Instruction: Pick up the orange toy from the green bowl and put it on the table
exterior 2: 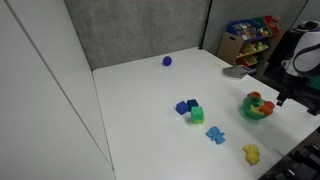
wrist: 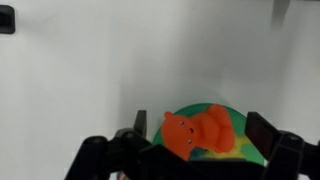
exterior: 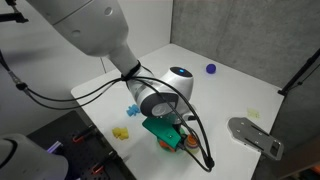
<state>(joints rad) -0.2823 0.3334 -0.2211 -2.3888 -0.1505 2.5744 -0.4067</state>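
Observation:
The orange toy [wrist: 192,130] lies in the green bowl [wrist: 243,133] on top of a yellow object. In the wrist view my gripper [wrist: 196,142] is open, with one dark finger on each side of the toy and a gap to it on both sides. In both exterior views the gripper [exterior: 172,128] [exterior 2: 286,97] [exterior: 155,127] hangs at the bowl [exterior 2: 248,108], near the edge of the white table [exterior 2: 140,110]. The arm hides most of the bowl in an exterior view.
A grey oval plate [exterior: 255,136] lies near the bowl. A blue ball [exterior 2: 167,61] sits far back. Blue and green blocks [exterior 2: 190,109], a blue toy [exterior 2: 216,135] and a yellow toy [exterior 2: 251,153] lie on the table. Cables hang from the arm.

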